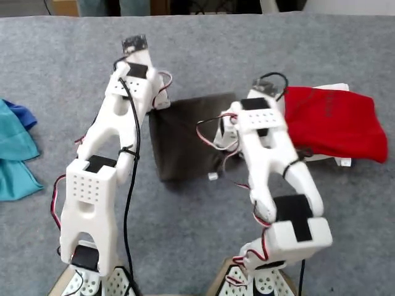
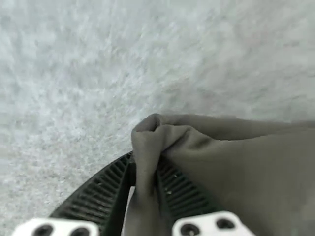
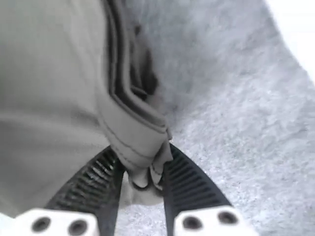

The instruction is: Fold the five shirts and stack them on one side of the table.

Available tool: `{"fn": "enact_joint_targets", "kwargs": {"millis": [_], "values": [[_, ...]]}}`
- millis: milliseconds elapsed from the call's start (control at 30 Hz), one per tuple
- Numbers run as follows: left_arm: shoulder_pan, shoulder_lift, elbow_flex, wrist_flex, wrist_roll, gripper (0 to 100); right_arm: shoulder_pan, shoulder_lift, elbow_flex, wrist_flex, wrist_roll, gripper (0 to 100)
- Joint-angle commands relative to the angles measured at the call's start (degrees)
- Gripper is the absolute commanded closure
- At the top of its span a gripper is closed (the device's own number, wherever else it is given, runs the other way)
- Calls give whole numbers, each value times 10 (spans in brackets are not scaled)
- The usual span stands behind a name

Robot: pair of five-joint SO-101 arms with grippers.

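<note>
High view puts your dark shirt (image 1: 185, 139) at frame centre, spanning sideways between left gripper (image 2: 145, 169) and right gripper (image 3: 142, 164), each pinching one side.

— What colours are the shirts?
— A plain dark brown cloth shirt (image 1: 185, 139) in the middle, a plain red cloth shirt (image 1: 333, 123) on the right, and a teal cloth shirt (image 1: 15, 160) and a blue cloth shirt (image 1: 23, 114) at the left edge.
— And the table?
— It's a mottled grey felt table (image 1: 197, 55). There are white plastic arms (image 1: 92, 197) with ribbed black fingers (image 2: 106, 187).

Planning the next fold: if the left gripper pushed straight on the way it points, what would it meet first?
The left gripper, shut on the dark shirt, would likely meet the grey table cover first; depth is unclear.
</note>
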Motion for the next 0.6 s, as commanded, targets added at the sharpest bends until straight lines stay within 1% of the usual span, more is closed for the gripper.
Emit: {"fn": "enact_joint_targets", "kwargs": {"millis": [0,133,367,567], "values": [[7,-6,-107,37,-3,973,34,-55,-17,5,27,973],[30,-6,-167,55,-3,973,62,-96,-17,5,45,973],[73,-5,-234,52,-2,973,105,-185,-19,4,75,973],[98,-5,-303,40,-2,972,156,-245,-68,4,80,973]]}}
